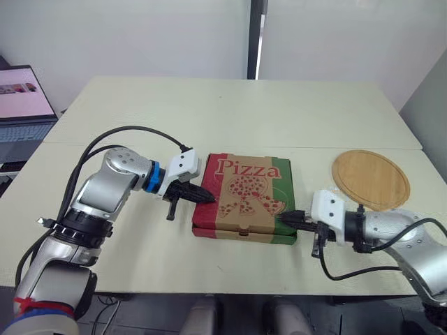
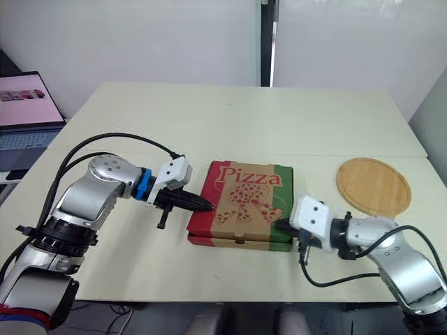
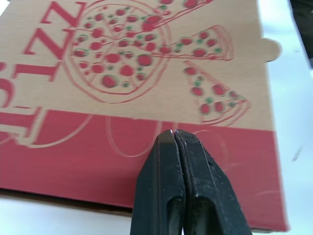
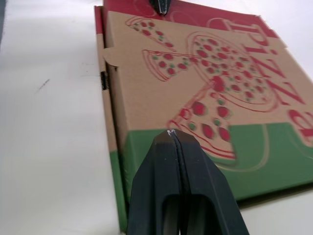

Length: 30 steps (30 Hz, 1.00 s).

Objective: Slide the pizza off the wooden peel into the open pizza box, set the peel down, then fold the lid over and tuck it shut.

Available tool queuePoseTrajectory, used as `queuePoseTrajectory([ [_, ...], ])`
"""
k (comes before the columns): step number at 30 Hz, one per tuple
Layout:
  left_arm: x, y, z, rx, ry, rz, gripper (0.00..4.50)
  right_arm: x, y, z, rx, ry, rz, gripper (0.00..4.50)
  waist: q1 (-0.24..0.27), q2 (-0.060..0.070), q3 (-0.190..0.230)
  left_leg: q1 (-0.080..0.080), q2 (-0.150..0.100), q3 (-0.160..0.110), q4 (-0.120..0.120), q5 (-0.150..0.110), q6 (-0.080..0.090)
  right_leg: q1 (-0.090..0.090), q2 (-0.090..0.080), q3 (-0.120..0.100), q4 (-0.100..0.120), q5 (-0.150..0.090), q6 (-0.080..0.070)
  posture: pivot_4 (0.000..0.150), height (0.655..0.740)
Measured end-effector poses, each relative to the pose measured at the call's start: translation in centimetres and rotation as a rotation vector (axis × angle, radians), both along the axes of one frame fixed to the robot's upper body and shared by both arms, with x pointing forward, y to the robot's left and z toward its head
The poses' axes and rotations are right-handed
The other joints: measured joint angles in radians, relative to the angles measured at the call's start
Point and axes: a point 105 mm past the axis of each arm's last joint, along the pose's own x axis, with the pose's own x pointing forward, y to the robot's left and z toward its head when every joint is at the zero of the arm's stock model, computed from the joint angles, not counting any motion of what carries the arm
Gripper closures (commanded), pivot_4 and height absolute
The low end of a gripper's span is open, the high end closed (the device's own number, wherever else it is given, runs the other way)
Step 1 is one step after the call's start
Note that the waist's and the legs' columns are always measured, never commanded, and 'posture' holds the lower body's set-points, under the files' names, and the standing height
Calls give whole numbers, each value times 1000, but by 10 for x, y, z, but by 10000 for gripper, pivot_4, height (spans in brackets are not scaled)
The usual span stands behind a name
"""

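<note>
The pizza box point(image 1: 246, 197) lies closed on the table, its printed lid flat, red strip on its left side and green strip on its right. My left gripper point(image 1: 208, 198) is shut, tips resting over the red strip point(image 3: 146, 161) of the lid. At the box's front right corner my right gripper point(image 1: 285, 217) is shut too, with its tips over the green strip point(image 4: 274, 156). The round wooden peel point(image 1: 370, 178) lies flat and bare on the table to the right of the box. The pizza is hidden inside the box.
A laptop point(image 1: 24, 105) with a lit screen stands off the table's far left. A seam point(image 1: 230, 145) between two tabletops runs behind the box. Black cables loop from both arms over the table.
</note>
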Motion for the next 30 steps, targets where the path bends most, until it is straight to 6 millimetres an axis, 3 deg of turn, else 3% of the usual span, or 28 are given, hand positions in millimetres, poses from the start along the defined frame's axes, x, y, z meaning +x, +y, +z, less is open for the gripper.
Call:
queuePoseTrajectory([
  [6,-15,-3,-9,6,37,-15,45000,3,7,-17,-31,19,8,44791,0,0,0,0,0,0,0,0,0,-1,0,0,0,0,0,1500,7281],
  [10,-18,1,-22,19,63,11,45000,5,11,-18,-52,-19,27,44791,-2,0,0,0,1,0,0,0,0,-1,1,0,1,0,0,1500,7281],
  [18,-16,1,-24,-3,53,24,45000,6,12,-17,-39,-25,26,44791,-1,0,0,1,0,0,0,0,0,0,0,0,0,0,0,1500,7281],
  [21,-13,1,-20,-55,54,66,45000,10,12,-7,25,-31,5,44791,0,0,0,0,0,0,0,0,0,0,0,0,0,0,0,1500,7281],
  [26,1,34,15,-179,-87,271,45000,22,-10,29,108,-148,-111,44791,-3,0,0,0,1,0,-1,0,0,-2,0,1,1,0,0,1500,7281],
  [30,-5,81,16,-209,-137,489,45000,27,-44,43,145,-217,-240,44791,-1,0,0,0,1,0,-3,0,0,-2,-1,1,0,0,0,1500,7281],
])
